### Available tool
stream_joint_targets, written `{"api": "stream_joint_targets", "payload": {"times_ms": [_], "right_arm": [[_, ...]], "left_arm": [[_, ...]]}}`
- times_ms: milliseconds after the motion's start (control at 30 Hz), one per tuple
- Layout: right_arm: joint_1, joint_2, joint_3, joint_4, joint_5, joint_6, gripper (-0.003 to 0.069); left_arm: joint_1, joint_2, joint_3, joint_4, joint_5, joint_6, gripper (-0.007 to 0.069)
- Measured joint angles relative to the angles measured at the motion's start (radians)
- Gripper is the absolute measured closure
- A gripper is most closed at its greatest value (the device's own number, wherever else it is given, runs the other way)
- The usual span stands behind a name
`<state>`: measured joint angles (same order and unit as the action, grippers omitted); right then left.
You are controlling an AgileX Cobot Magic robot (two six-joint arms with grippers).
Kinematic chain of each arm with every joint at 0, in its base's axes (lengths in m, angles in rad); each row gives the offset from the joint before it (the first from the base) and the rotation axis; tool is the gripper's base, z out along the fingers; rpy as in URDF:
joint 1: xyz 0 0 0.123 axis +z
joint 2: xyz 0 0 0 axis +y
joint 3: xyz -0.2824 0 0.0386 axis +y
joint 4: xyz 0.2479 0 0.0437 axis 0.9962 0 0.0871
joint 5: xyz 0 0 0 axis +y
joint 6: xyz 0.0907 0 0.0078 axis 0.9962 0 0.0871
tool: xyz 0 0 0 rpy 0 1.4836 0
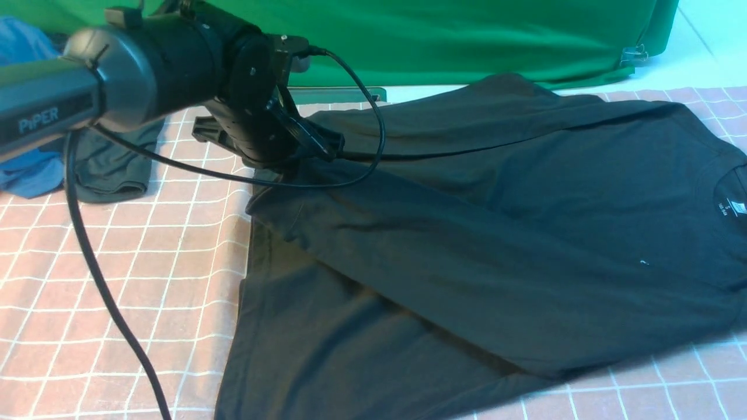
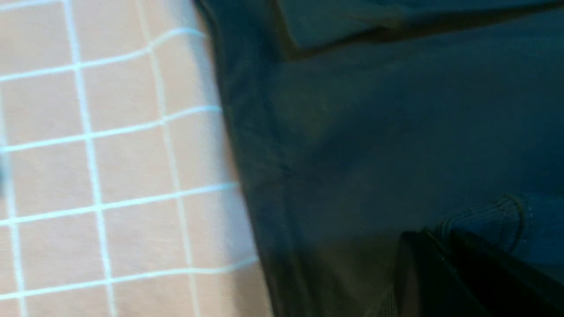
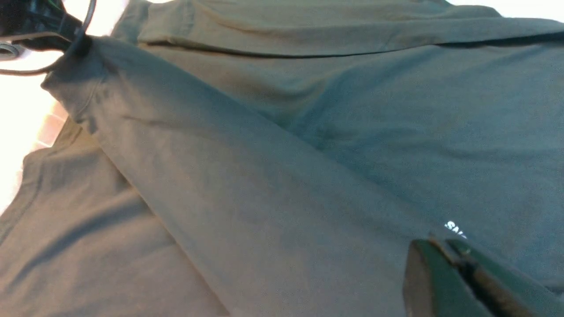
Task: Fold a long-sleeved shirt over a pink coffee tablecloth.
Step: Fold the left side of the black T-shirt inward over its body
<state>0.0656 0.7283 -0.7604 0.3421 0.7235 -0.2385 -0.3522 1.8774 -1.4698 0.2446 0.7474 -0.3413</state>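
Note:
The black long-sleeved shirt point(image 1: 496, 233) lies spread on the pink grid tablecloth point(image 1: 117, 280), plain side up, its neck label point(image 1: 738, 207) at the right. One sleeve point(image 1: 443, 245) runs diagonally across the body towards the left. My left gripper point(image 1: 286, 163) is shut on that sleeve's cuff point(image 2: 493, 211), holding it just above the shirt's left edge. The right wrist view shows the same cuff point(image 3: 75, 83) pinched at the far corner. My right gripper point(image 3: 440, 243) hovers shut over the shirt point(image 3: 286, 176), holding nothing, near a bit of white print point(image 3: 454, 228). It is out of the front view.
A small dark grey garment point(image 1: 114, 163) and a blue cloth point(image 1: 26, 175) lie at the far left. The green backdrop point(image 1: 467, 35) hangs behind the table, with a metal clip point(image 1: 633, 55). The left arm's black cable point(image 1: 105, 280) trails over the tablecloth point(image 2: 110, 154).

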Motion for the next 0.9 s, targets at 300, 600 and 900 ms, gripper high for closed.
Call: {"api": "stream_joint_targets", "payload": {"times_ms": [300, 600, 900], "right_arm": [[0.000, 0.000, 0.004, 0.000, -0.006, 0.000, 0.0622], [0.000, 0.045, -0.014, -0.025, 0.034, 0.010, 0.0620], [0.000, 0.361, -0.166, -0.147, 0.295, 0.058, 0.0620]], "left_arm": [[0.014, 0.019, 0.000, 0.012, -0.039, -0.015, 0.0582], [0.014, 0.005, -0.012, 0.017, 0.040, -0.015, 0.0412], [-0.037, -0.180, 0.112, -0.257, 0.136, 0.080, 0.0584]]}}
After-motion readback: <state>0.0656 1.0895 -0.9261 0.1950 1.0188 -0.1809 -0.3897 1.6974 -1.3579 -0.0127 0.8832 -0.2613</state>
